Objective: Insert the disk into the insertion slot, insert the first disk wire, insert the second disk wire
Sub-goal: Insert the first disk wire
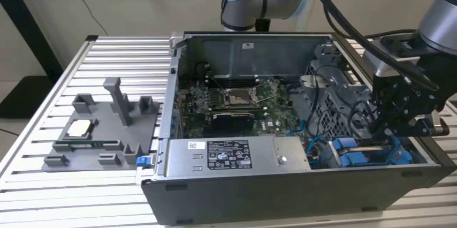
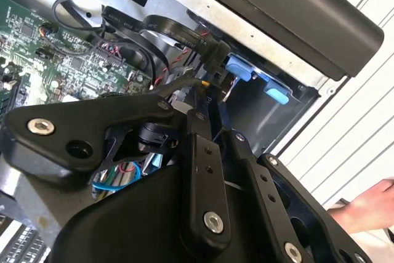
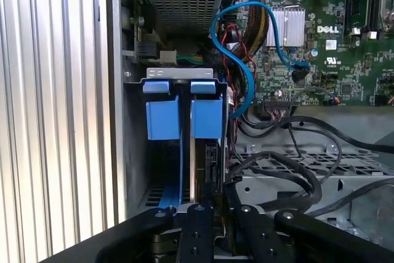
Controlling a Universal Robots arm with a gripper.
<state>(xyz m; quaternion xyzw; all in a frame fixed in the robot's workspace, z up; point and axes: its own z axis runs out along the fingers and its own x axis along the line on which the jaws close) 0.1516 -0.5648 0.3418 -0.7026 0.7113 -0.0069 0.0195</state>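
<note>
The gripper (image 3: 218, 207) hangs low inside the open computer case (image 1: 286, 198), at the corner of the case on the exterior view's right. Its two black metal fingers (image 3: 197, 229) are drawn close and pinch the plug end of a black cable. Of the disk (image 3: 198, 170), only the narrow side shows: one silver edge with one bright blue strip along it. It stands down in the insertion slot (image 3: 138, 152), a rectangular bay of plain grey sheet metal. Two blue plastic fittings (image 3: 163, 112), smooth and blocky, sit side by side at the slot's far end under a grey metal lip.

Just beside the slot, one light blue cable (image 3: 246, 72) loops over the green motherboard (image 3: 345, 66). Several thick black cables (image 3: 295, 173) lie across a perforated metal plate. In the exterior view, one grey power-supply box (image 1: 236, 156) with a white label lies along the near wall of the case. The case rests on a ribbed aluminium bench (image 1: 107, 57). On the exterior view's left, one grey plastic fixture (image 1: 100, 137) with upright posts sits on the bench. Part of a person's hand (image 2: 369, 207) shows over the bench in the second wrist view, well apart from the gripper.
</note>
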